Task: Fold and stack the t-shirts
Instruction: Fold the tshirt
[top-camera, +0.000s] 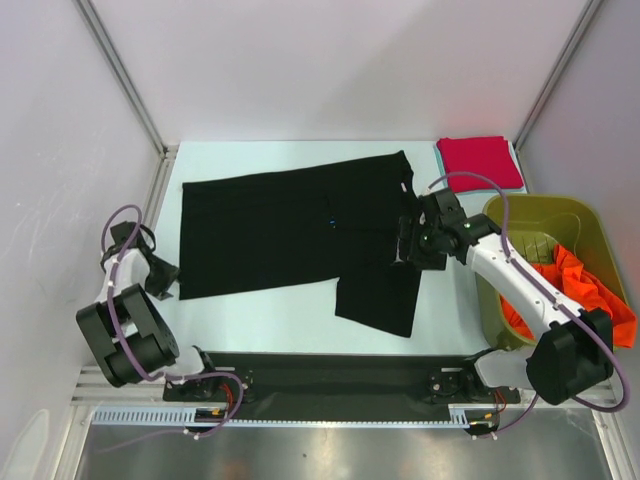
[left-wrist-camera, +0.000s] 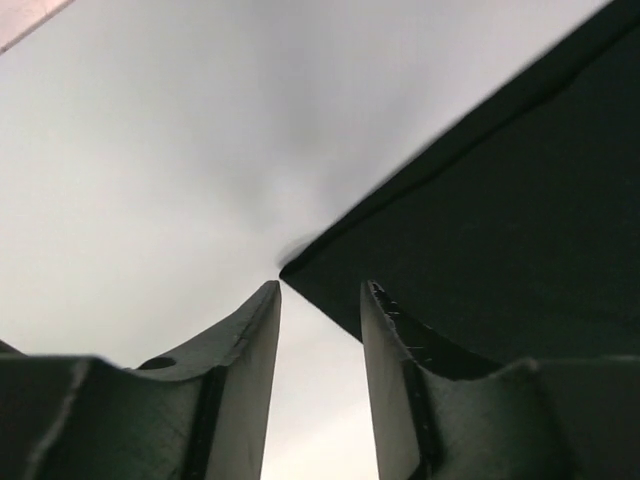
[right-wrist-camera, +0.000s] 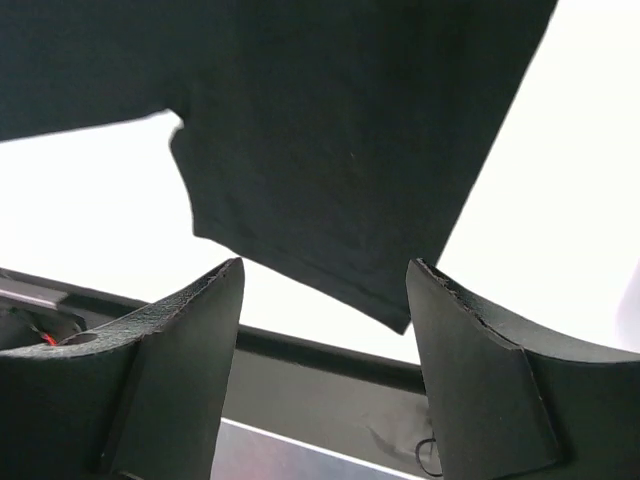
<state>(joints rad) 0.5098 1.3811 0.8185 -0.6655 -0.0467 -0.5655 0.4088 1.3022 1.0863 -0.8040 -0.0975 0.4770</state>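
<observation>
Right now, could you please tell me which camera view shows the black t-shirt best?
The top external view: nearly all of the black t-shirt lies spread out there, with its blue chest mark visible. The left wrist view catches only one corner of it. The right wrist view shows just a sleeve and some body cloth.

The left arm (top-camera: 125, 275) and the right arm (top-camera: 510, 270) wear white shells between fat black drum joints. A thin purple cable (top-camera: 470, 178) loops free along each, down to the black base plate (top-camera: 340, 372). Beside the mounts on that plate, small red wires (top-camera: 236, 397) show. The fingers (right-wrist-camera: 185, 350) are matt black, curved and grainy inside.
</observation>
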